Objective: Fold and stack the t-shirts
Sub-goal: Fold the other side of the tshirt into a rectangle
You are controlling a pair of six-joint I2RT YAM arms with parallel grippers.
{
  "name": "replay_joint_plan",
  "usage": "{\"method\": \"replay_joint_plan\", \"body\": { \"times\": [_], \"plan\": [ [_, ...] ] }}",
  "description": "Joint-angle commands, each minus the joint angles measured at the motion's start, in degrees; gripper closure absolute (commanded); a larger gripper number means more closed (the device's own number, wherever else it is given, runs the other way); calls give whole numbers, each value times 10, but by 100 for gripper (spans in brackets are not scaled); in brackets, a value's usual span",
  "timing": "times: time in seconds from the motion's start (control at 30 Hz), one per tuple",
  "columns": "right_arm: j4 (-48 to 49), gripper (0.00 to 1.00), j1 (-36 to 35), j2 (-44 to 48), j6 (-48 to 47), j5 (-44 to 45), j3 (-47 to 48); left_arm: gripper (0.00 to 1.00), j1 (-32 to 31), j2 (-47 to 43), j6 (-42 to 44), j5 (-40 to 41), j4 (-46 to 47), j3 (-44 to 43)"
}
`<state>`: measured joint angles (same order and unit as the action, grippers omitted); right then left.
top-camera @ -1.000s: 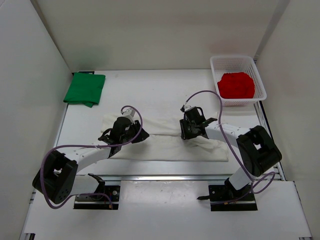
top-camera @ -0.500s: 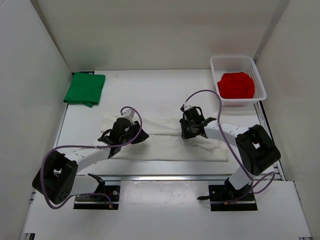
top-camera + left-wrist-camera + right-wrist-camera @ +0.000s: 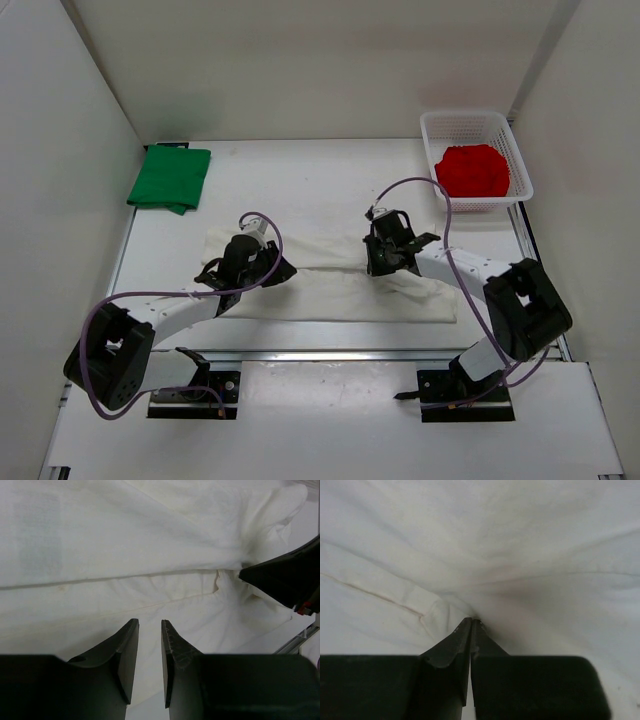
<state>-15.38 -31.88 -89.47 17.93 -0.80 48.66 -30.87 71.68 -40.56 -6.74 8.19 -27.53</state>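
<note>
Colours, as observed:
- green t-shirt (image 3: 169, 178): solid bright green, no print.
- white t-shirt (image 3: 330, 285): plain cream-white, with faint tan seam lines.
- red t-shirt (image 3: 472, 170): solid bright red.
- basket (image 3: 521, 170): white, mesh pattern.
- worktop (image 3: 300, 180): white.
- left claw (image 3: 149, 630), right claw (image 3: 471, 625): black.
- cables (image 3: 410, 181): purple.

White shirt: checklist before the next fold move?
1. Right fingers shut on a pinch of the white shirt: ok.
2. Left fingers gripping the shirt: not ok, they are open above the cloth.
3. Layers in the right pinch: cannot tell.
4. Green shirt folded at the far left, apart from both arms: ok.
5. Red shirt out of the way, bunched in the basket: ok.
</note>
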Motion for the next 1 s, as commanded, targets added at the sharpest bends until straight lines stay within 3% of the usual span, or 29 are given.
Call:
{"method": "replay_joint_plan", "body": {
  "times": [0.0,0.27,0.67,0.97],
  "plan": [
    [-37,100,11,62,4,-17,27,64,1,-19,0,-4,3,-1],
    [-117,99,16,92,1,-81,30,64,2,-25,0,-4,-10,-19],
    [-214,99,-38,92,-21,-119,84,64,11,-54,4,-1,-40,-32],
    [-191,95,-47,79,-11,-170,50,64,14,-66,4,-3,-49,-33]
  ]
}}
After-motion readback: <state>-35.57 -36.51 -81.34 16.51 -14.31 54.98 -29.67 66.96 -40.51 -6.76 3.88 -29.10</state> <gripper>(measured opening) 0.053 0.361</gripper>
